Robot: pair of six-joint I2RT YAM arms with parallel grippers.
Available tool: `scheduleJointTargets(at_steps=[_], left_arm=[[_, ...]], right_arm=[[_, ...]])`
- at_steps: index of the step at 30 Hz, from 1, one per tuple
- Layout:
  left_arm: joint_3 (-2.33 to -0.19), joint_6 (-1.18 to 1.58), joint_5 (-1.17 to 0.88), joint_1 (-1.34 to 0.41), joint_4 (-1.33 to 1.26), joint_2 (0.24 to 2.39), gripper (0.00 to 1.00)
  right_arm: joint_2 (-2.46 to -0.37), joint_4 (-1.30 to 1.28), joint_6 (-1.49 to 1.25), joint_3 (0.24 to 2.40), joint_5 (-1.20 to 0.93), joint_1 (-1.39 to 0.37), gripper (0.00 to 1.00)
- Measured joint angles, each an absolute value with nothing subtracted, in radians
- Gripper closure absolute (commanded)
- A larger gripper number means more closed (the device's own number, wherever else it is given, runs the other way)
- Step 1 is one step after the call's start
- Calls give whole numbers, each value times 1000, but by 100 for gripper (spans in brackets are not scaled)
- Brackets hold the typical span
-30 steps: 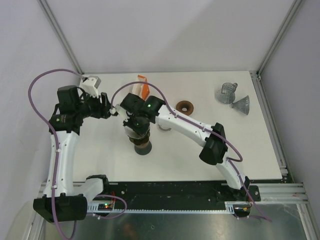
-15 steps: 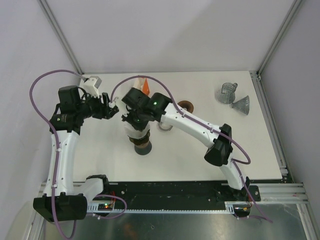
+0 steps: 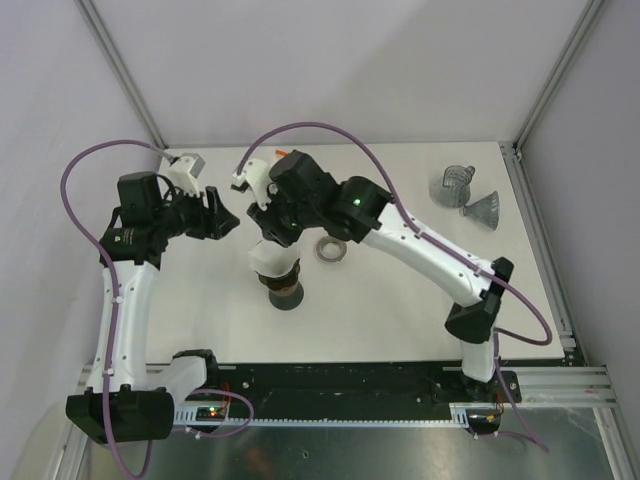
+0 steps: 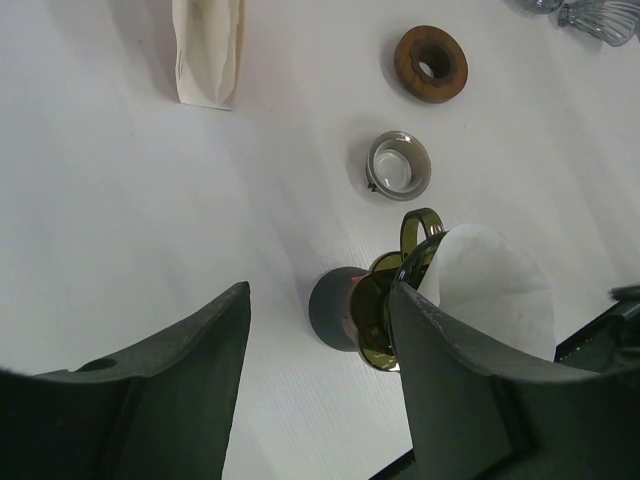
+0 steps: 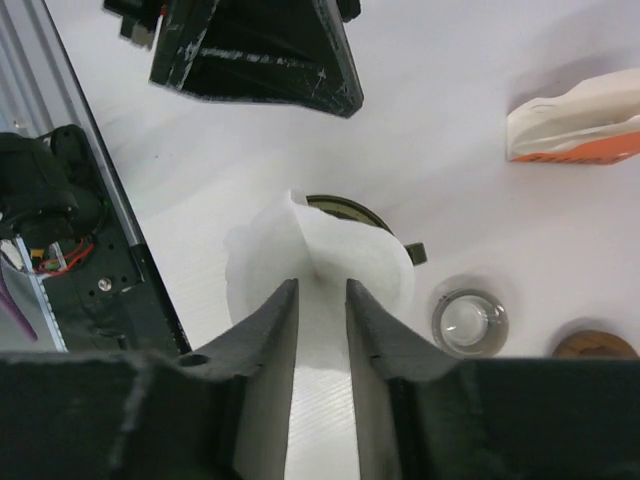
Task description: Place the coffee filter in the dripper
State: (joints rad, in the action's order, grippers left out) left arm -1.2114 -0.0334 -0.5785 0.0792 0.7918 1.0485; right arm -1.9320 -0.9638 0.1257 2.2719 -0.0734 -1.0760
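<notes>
The white paper coffee filter (image 3: 271, 259) stands as an open cone in the olive glass dripper (image 3: 287, 292), which rests on a dark round base at the table's middle left. My right gripper (image 3: 273, 231) hovers just behind and above it. In the right wrist view its jaws (image 5: 320, 288) are parted by a narrow gap, with the filter (image 5: 350, 260) and dripper rim (image 5: 345, 207) below and nothing pinched. My left gripper (image 3: 225, 215) stands open to the left. In its wrist view (image 4: 320, 295) the dripper (image 4: 385, 310) and filter (image 4: 495, 285) lie beyond its right finger.
A white and orange filter packet (image 3: 288, 168) lies at the back, partly under the right arm. A small metal ring (image 3: 329, 249) sits right of the dripper, with a brown wooden ring (image 4: 431, 63) beyond it. Two clear glass drippers (image 3: 468, 195) stand at the back right.
My right gripper has lifted off the dripper and drawn back, its jaws parting and leaving the filter standing in the dripper. The left gripper has barely shifted.
</notes>
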Motion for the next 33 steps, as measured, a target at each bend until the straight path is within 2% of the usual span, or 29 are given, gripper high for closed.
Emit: scheduleJointTargets(at_steps=[3, 6, 8, 10, 13, 15, 18, 19, 26, 33], left_arm=[[-1211, -34, -574, 84, 791, 1049, 36], [-1212, -35, -568, 94, 791, 1051, 35], [-1212, -37, -567, 108, 791, 1055, 35], [-1212, -41, -561, 126, 790, 1061, 35], [-1212, -45, -554, 156, 787, 1073, 35], [-1212, -47, -551, 171, 785, 1079, 35], [-1211, -53, -541, 182, 775, 1086, 34], [-1210, -53, -533, 183, 768, 1087, 34], [-1179, -63, -487, 187, 732, 1087, 34], [-1174, -72, -466, 191, 716, 1087, 33]], right_arm=[[-1845, -912, 125, 2171, -64, -1075, 54], [-1688, -823, 124, 1976, -57, -1060, 46], [-1552, -718, 124, 1798, -62, -1030, 43], [-1400, -598, 113, 1598, -80, -970, 45], [-1199, -444, 78, 1329, -120, -841, 57], [-1127, -377, 47, 1208, -147, -773, 71], [-1115, -277, -10, 1086, -219, -725, 92], [-1128, -243, -33, 1047, -251, -717, 96], [-1302, 11, -224, 794, -429, -706, 100], [-1567, 254, -372, 750, -545, -790, 100]])
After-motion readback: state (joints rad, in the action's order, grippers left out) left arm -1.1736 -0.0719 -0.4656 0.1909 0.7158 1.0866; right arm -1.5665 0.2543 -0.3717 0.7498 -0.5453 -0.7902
